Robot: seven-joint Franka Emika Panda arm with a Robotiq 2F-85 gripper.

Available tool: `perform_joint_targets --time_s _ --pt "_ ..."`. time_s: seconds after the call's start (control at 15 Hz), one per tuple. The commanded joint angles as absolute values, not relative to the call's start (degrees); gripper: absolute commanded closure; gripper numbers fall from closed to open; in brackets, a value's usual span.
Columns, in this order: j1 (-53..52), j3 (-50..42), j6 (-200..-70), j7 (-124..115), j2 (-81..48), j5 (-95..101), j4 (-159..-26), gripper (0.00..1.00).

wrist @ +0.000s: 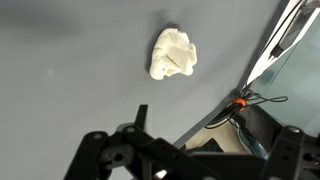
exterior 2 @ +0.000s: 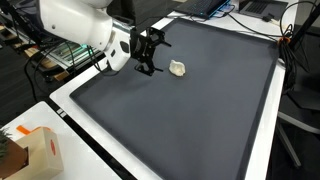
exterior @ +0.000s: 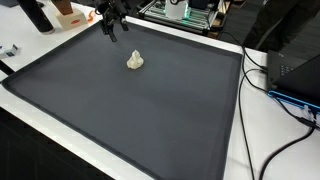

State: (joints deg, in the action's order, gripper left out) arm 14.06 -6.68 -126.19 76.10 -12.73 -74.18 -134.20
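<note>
Gripper (exterior 2: 150,60) empty, jaws wide, hovers over dark mat (exterior 2: 180,125), upper centre of frame. White crumpled lump (exterior 2: 178,68) lies on mat near gripper, untouched; upper centre in wrist view.

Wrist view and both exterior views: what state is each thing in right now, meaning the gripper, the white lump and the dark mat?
gripper: open, holding nothing, hovers above the mat, clear of the lump.
white lump: crumpled, lying loose on the mat, touched by nothing.
dark mat: spread flat, bare apart from the lump.
</note>
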Motion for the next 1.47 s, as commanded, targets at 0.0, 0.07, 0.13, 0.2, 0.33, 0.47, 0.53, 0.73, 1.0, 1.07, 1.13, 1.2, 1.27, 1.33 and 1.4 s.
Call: perform_joint_targets --time_s 0.0,0.07,0.13,0.2,0.33,0.47,0.53,0.73,1.0,1.07,1.13,1.2,1.27,1.33,1.4 --pt "13.8 -8.4 -123.8 74.0 -15.4 -77.7 -134.2 0.00" --pt "13.6 -8.5 -123.7 72.9 -16.0 -77.7 -134.0 0.00" --pt "13.5 -8.6 -123.7 71.5 -16.6 -77.3 -133.7 0.00" --pt "13.3 -8.7 -123.7 70.1 -17.2 -77.0 -133.4 0.00" --pt "13.0 -8.7 -123.7 66.4 -18.3 -76.1 -132.6 0.00" --pt "12.5 -8.7 -124.1 62.3 -19.2 -75.1 -131.6 0.00" --pt "12.3 -8.7 -123.9 60.0 -19.6 -74.4 -131.1 0.00" --pt "11.4 -8.6 -124.6 53.6 -20.8 -72.3 -129.2 0.00" --pt "10.2 -8.5 -125.7 44.3 -22.3 -67.5 -126.4 0.00" --pt "9.9 -8.4 -126.0 41.8 -22.7 -65.8 -125.6 0.00" --pt "9.6 -8.4 -126.2 39.4 -23.1 -64.1 -124.8 0.00" --pt "9.2 -8.3 -126.8 36.7 -23.5 -62.0 -124.0 0.00" --pt "9.0 -8.2 -127.1 34.4 -23.8 -60.2 -123.3 0.00" --pt "8.7 -8.1 -127.4 31.9 -24.2 -58.0 -122.5 0.00" --pt "8.5 -7.9 -127.5 29.6 -24.6 -56.0 -121.7 0.00"
